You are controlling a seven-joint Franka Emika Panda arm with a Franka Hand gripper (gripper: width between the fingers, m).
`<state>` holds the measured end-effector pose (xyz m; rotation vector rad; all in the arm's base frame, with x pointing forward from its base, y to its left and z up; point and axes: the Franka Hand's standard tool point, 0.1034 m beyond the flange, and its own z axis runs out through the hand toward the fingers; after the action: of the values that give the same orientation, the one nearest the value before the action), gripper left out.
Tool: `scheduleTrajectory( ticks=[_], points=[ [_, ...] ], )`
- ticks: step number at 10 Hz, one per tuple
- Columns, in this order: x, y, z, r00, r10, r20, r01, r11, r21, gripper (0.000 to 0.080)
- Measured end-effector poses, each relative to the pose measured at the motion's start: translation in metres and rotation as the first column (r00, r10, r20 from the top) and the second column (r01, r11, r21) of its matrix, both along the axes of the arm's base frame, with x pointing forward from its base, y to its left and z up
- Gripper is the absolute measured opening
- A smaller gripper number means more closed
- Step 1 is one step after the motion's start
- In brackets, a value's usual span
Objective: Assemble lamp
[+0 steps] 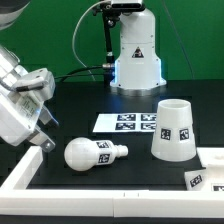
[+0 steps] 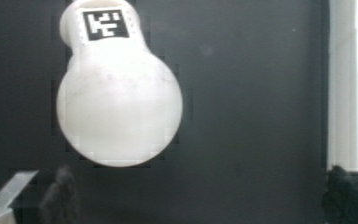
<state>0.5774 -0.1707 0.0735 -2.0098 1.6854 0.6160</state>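
The white rounded bulb (image 1: 90,153) lies on its side on the black table, its tagged neck toward the exterior view's right. In the wrist view the bulb (image 2: 123,100) is ahead of the fingers (image 2: 43,200), which stand wide apart with nothing between them. My gripper (image 1: 44,138) (image 2: 194,203) is open and hovers left of and slightly above the bulb, apart from it. The tapered shade (image 1: 172,130) stands mouth down on the right. The blocky base (image 1: 200,179) shows partly at the lower right.
The marker board (image 1: 130,122) lies flat behind the bulb. The arm's white pedestal (image 1: 135,55) stands at the back. A long white rail (image 1: 60,190) runs along the front and left edges of the table.
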Motion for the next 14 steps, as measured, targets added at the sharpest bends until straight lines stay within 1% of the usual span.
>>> scheduleTrajectory(
  ticks=[4, 5, 7, 8, 11, 12, 13, 14],
  points=[
    [0.000, 0.000, 0.000, 1.000, 0.000, 0.000, 0.000, 1.000, 0.000, 0.0698],
    [0.004, 0.004, -0.001, 0.999, 0.033, 0.031, -0.033, 0.999, -0.004, 0.0698],
    [0.021, 0.027, -0.004, 0.994, 0.073, 0.083, -0.071, 0.997, -0.022, 0.0698],
    [0.024, 0.034, -0.007, 0.993, 0.081, 0.090, -0.079, 0.996, -0.033, 0.0698],
    [0.023, 0.032, -0.008, 0.993, 0.077, 0.088, -0.075, 0.997, -0.033, 0.0698],
    [0.021, 0.031, -0.008, 0.991, 0.087, 0.103, -0.085, 0.996, -0.027, 0.0698],
    [0.011, 0.028, -0.009, 0.989, 0.083, 0.122, -0.083, 0.997, -0.004, 0.0698],
    [0.001, 0.029, -0.010, 0.992, 0.020, 0.122, -0.025, 0.999, 0.036, 0.0698]
  ],
)
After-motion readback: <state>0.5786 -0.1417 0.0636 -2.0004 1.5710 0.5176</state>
